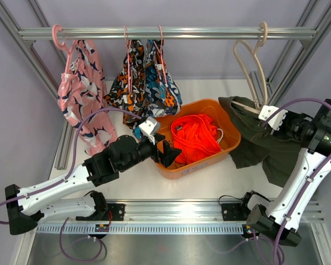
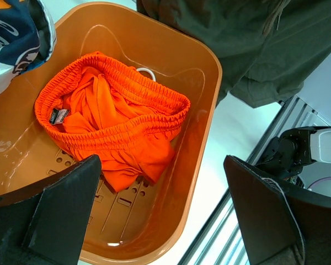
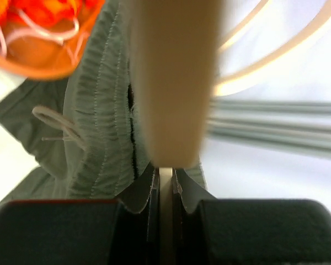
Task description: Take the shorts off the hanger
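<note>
Dark olive shorts (image 1: 259, 144) hang above the table at the right, their waistband (image 3: 99, 110) against the lower end of a beige hanger (image 1: 258, 72) that hangs from the rail. My right gripper (image 1: 263, 113) is shut on that hanger's lower bar (image 3: 171, 83), which sits pinched between the fingers (image 3: 165, 182). Whether the waistband still wraps the bar is unclear. Bright orange shorts (image 2: 116, 121) lie in the orange bin (image 2: 204, 110). My left gripper (image 2: 163, 215) hovers open over the bin's near rim, holding nothing. Pink printed shorts (image 1: 80, 94) and blue-orange printed shorts (image 1: 146, 80) hang on pink hangers.
A metal rail (image 1: 182, 33) crosses the back, with frame posts slanting down at both sides. The bin (image 1: 233, 138) stands mid-table between the arms. A slotted aluminium rail (image 1: 171, 207) runs along the near edge by the arm bases.
</note>
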### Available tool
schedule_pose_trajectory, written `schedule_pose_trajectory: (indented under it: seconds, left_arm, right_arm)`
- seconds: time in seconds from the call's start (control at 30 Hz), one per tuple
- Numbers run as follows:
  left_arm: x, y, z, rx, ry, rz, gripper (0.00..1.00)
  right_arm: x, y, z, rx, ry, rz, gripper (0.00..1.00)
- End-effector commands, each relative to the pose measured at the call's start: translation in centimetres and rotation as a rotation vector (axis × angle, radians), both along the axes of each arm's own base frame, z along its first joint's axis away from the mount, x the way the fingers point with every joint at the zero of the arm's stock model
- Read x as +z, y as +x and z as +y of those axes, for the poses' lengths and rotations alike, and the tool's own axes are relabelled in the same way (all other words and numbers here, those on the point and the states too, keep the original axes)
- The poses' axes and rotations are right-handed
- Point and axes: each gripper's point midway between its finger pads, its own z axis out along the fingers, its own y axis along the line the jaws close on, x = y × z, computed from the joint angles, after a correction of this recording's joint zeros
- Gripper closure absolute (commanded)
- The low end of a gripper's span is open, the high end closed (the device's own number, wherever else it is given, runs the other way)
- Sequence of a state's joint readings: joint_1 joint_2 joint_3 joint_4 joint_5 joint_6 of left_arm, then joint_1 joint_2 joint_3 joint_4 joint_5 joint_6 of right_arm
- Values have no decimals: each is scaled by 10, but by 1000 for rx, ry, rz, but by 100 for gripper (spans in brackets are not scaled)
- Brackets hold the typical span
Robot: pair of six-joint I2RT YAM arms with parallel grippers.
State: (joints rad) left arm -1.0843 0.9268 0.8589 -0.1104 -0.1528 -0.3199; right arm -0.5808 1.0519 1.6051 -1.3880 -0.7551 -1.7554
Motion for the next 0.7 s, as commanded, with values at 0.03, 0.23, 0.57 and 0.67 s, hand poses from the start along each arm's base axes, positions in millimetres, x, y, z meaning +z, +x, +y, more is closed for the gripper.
schedule_pose_trajectory:
  seconds: [0.03, 0.23, 0.57, 0.67]
  left_arm:
    - [33, 5, -4, 3, -60, -73, 1]
    - [65, 22, -5, 101, -147, -73, 1]
    - [149, 31, -26, 129, -385, 9, 1]
    - [160, 37, -22, 176, -443, 43, 2]
  right_arm:
    - [15, -37, 76, 115, 349, 106, 100]
    - [70, -55, 133, 258, 638, 131, 100]
    - [35, -48, 132, 217, 725, 278, 100]
    - [23, -54, 136, 227, 732, 308, 100]
